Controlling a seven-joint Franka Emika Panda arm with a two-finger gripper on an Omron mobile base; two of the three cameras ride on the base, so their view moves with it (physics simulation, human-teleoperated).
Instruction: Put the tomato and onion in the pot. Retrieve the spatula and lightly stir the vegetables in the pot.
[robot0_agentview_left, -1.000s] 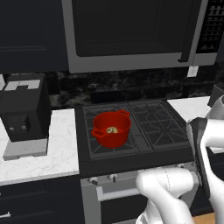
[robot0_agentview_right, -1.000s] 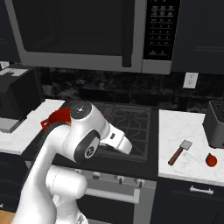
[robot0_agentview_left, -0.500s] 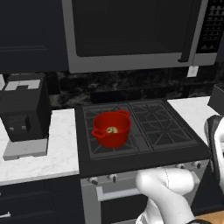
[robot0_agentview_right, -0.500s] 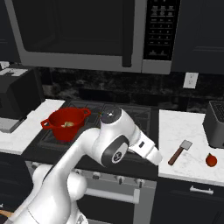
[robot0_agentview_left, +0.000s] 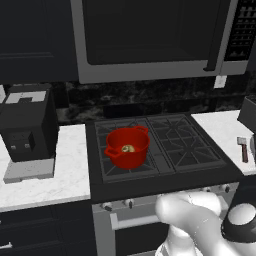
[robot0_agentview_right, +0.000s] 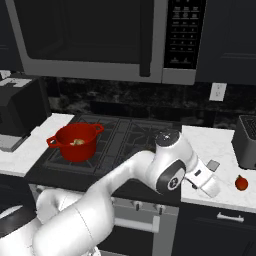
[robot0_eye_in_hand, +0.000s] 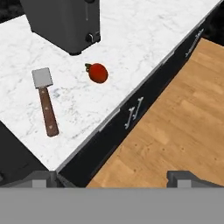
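The red pot (robot0_agentview_left: 127, 147) stands on the front left burner of the stove, with the pale onion (robot0_agentview_left: 128, 148) lying inside it; both also appear as pot (robot0_agentview_right: 75, 142) and onion (robot0_agentview_right: 76, 142). On the white counter right of the stove lies the tomato (robot0_eye_in_hand: 98, 72), (robot0_agentview_right: 241, 183), and to its left the spatula (robot0_eye_in_hand: 45, 100), (robot0_agentview_left: 242, 149), with its grey blade toward the toaster. My gripper (robot0_eye_in_hand: 113, 178) is open and empty, hovering above the counter's front edge, apart from both.
A dark toaster (robot0_eye_in_hand: 65, 22) stands at the back of the right counter, close behind the tomato and spatula. A black coffee machine (robot0_agentview_left: 27, 130) sits on the left counter. Dark drawers and a wooden floor (robot0_eye_in_hand: 175, 118) lie below the counter edge.
The arm has swung right, away from the pot, bringing the hand over the right counter's front edge. The jaws stayed open. The pot and onion have not moved.
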